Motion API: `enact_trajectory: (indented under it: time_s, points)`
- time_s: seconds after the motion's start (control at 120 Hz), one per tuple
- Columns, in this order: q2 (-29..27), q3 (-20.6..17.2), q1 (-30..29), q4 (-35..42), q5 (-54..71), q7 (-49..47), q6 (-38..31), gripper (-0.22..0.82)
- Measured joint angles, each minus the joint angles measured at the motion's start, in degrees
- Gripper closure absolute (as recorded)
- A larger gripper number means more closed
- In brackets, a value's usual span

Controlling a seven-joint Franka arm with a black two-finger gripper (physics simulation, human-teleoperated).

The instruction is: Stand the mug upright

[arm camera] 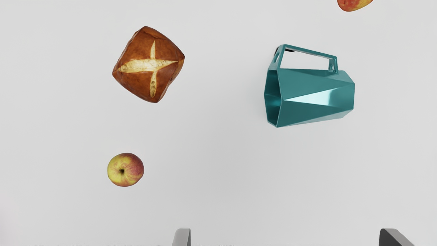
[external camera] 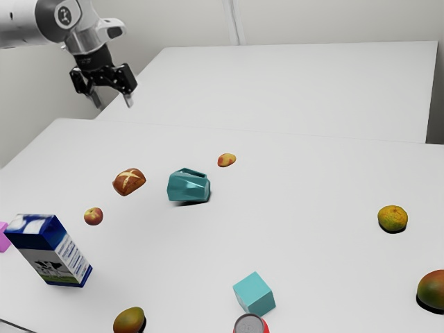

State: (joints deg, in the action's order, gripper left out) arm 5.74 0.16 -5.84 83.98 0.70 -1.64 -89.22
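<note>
Biggest first: the white table [external camera: 312, 194] runs broad and pale, its border slanting down toward the exterior view's left, bare surface stretching from the mug [external camera: 188, 186] toward the citrus fruit [external camera: 393, 218] on the exterior view's right. Up at the upper left, here's the arm [external camera: 28, 21], its black gripper [external camera: 114, 105] hanging above the tabletop, fingers [arm camera: 182, 237] spread wide, bare surface in the gap between them.

Next size down, the milk carton [external camera: 52, 253], standing near the exterior view's left side, well apart from the mug. And there's the mug itself, teal and faceted, lying on its side on the table! Mouth toward the bread [external camera: 130, 181], handle out sideways, on the side where the small red-yellow fruit [external camera: 227, 160] lies.

That bread is the big neighbour off the mouth, a strip of table between them. Down the near side, the teal cube [external camera: 254, 295] sits right by the red can [external camera: 248, 324], both well apart from the mug. A mango [external camera: 433, 290] lies at the right border, a smaller one [external camera: 130, 320] at the bottom. Smallest now: the apple [external camera: 93, 216], between bread and carton, and that red-yellow fruit, near the mug.
</note>
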Motion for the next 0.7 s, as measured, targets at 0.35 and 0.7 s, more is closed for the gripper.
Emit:
enact_trajectory:
  time_s: [0.35, 0.7]
  points:
    - [0.01, 4.05, 2.67, 16.34, -13.98, 1.72, -6.56, 0.0]
    - [4.53, 5.23, 0.63, 28.4, -40.21, 12.92, -24.84, 0.0]
